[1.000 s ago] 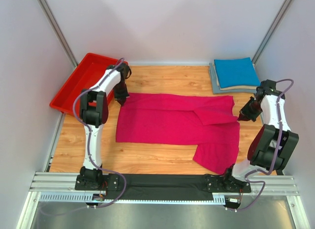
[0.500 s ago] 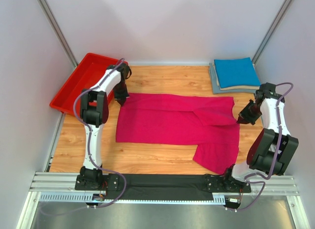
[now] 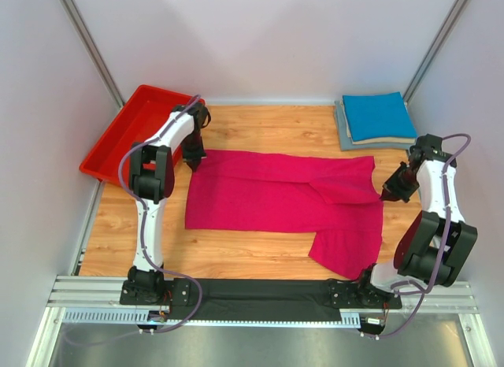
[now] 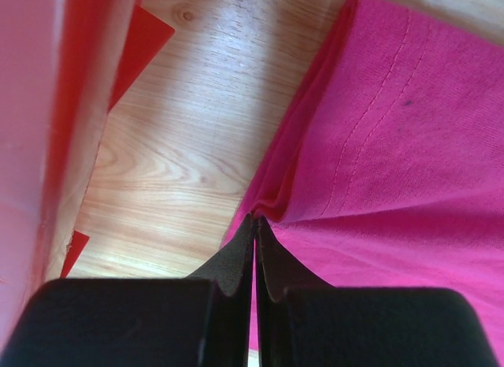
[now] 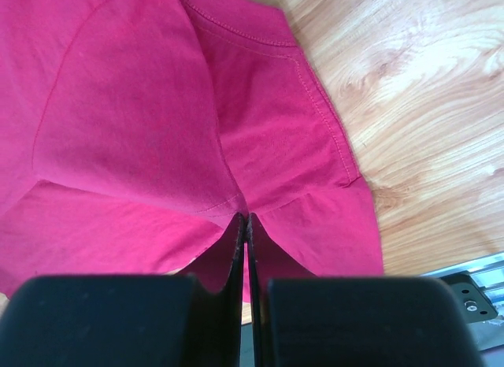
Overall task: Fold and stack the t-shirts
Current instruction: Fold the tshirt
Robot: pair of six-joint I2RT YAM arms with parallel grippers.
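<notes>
Cloth pinched at both ends, spread flat between your two arms.

Your left fingers (image 4: pixel 244 261) are closed tight on a bunched fold at the far left corner of the pink t-shirt (image 3: pixel 276 194), just beside the red bin (image 3: pixel 118 139). Your right fingers (image 5: pixel 239 249) are closed just as tight on its right edge, near the sleeve. The shirt lies across the middle of the tabletop (image 3: pixel 260 127), one flap trailing toward the near edge. The blue t-shirt (image 3: pixel 378 115) sits folded on the grey t-shirt (image 3: pixel 342 129) in the far right corner. Expect the pink cloth to be light, thin and limp. It will likely sag between your grips, slide easily on the wood and crease wherever it bunches, so hold it by hems and corners.
</notes>
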